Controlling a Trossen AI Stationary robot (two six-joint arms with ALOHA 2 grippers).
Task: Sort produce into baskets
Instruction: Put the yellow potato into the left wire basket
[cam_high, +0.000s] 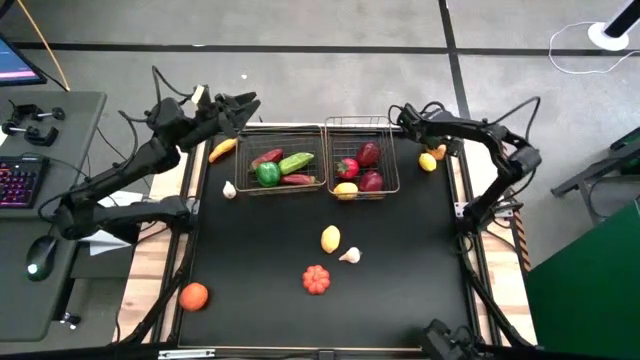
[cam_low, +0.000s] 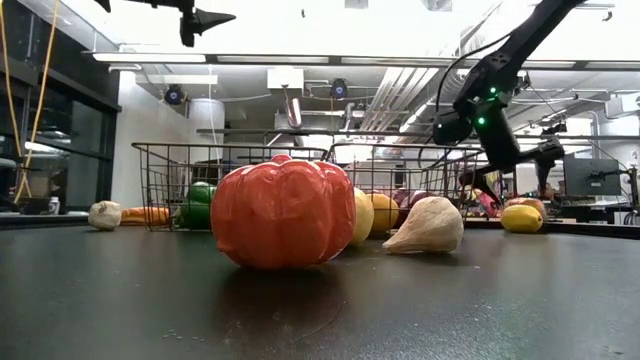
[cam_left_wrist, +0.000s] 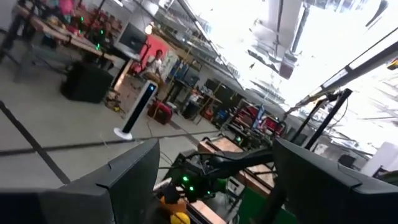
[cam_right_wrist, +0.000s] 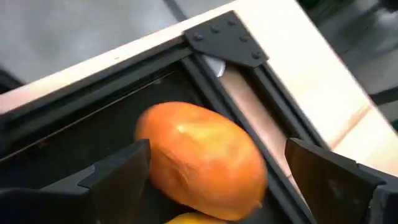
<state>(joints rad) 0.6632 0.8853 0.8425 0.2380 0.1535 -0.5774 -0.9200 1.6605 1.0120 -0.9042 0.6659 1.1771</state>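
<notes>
Filling right wrist view: orange fruit (cam_right_wrist: 202, 160)

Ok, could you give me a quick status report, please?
Right gripper open over orange fruit beside baskets. Left gripper open, raised. Nothing blocking.

An orange fruit (cam_right_wrist: 200, 160) lay between the right gripper's (cam_right_wrist: 217, 180) spread fingers, the table corner bracket (cam_right_wrist: 225, 38) at twelve o'clock.
</notes>
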